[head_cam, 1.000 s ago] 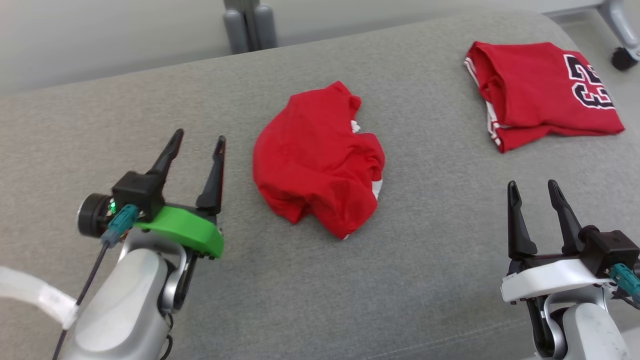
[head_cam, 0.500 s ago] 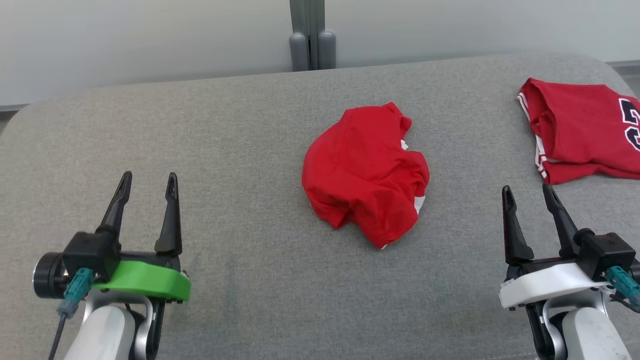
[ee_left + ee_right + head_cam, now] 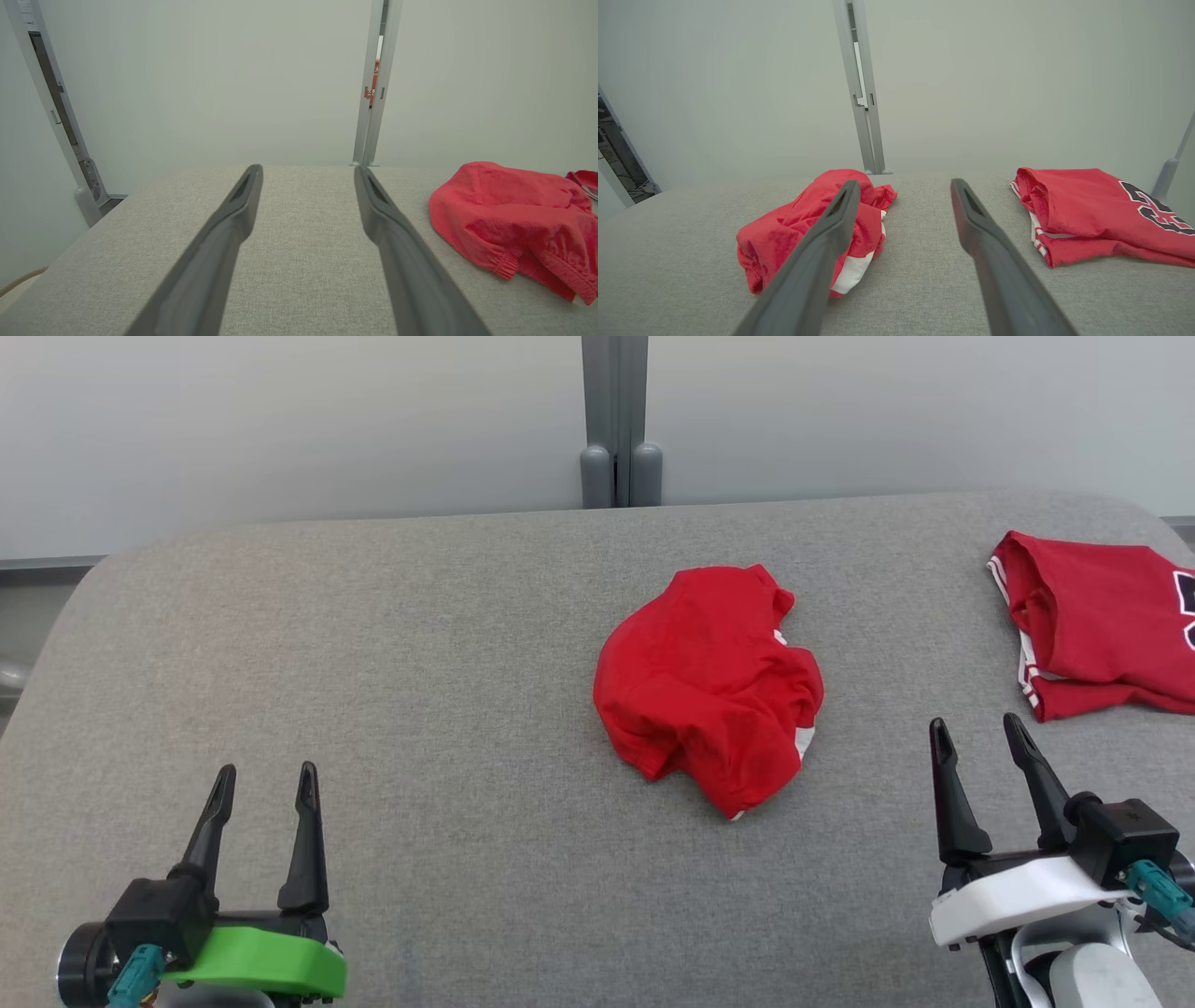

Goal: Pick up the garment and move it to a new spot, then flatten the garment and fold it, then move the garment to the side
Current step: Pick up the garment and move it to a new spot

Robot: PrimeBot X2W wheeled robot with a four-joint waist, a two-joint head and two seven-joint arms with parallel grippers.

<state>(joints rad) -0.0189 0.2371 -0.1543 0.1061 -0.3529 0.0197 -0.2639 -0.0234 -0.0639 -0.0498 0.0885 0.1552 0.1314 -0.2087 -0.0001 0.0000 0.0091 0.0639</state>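
Pickup looks not yet begun: the crumpled red garment point(image 3: 709, 686) lies right of the grey surface's point(image 3: 373, 663) middle, while left gripper point(image 3: 265, 770) and right gripper point(image 3: 974, 721) hover near its front edge, fingers spread and empty, so one must reach in and pinch cloth.

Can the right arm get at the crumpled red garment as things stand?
Probably yes: the right gripper hovers with jaws open and empty, only bare grey cushion lies between it and the crumpled garment, and the folded jersey sits apart on its other side.
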